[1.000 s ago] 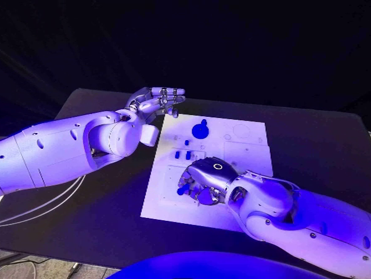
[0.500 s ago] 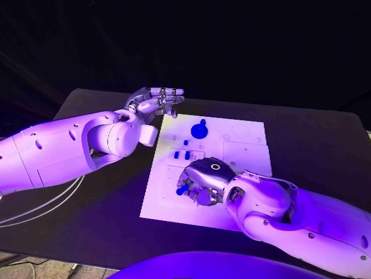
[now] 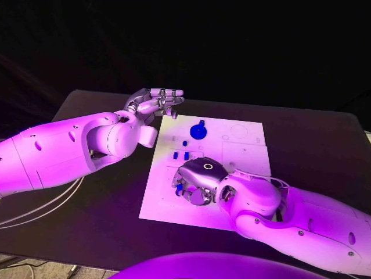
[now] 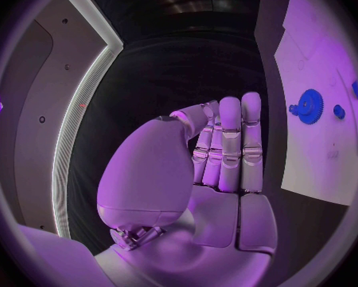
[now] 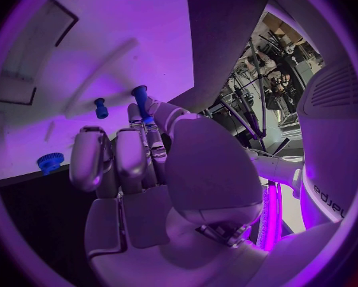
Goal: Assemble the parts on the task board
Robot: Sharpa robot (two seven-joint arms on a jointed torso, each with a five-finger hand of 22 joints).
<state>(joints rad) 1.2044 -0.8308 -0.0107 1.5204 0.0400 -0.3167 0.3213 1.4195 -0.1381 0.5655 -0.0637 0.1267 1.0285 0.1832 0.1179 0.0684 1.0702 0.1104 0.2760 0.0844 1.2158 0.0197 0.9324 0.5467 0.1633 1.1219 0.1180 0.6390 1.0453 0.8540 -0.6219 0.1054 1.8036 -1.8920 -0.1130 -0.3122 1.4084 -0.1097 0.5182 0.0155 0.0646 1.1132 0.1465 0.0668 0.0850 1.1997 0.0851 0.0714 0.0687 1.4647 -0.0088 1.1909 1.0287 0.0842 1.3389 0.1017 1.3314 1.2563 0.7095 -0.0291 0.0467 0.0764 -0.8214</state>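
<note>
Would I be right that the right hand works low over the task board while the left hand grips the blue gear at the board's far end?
Not quite: the head view shows the left hand hovering beside the task board, holding nothing; the blue gear lies on the board. The right hand part is correct.

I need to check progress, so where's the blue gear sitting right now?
In the head view the blue gear lies on the far part of the white board, just right of the left hand and beyond the right hand.
</note>
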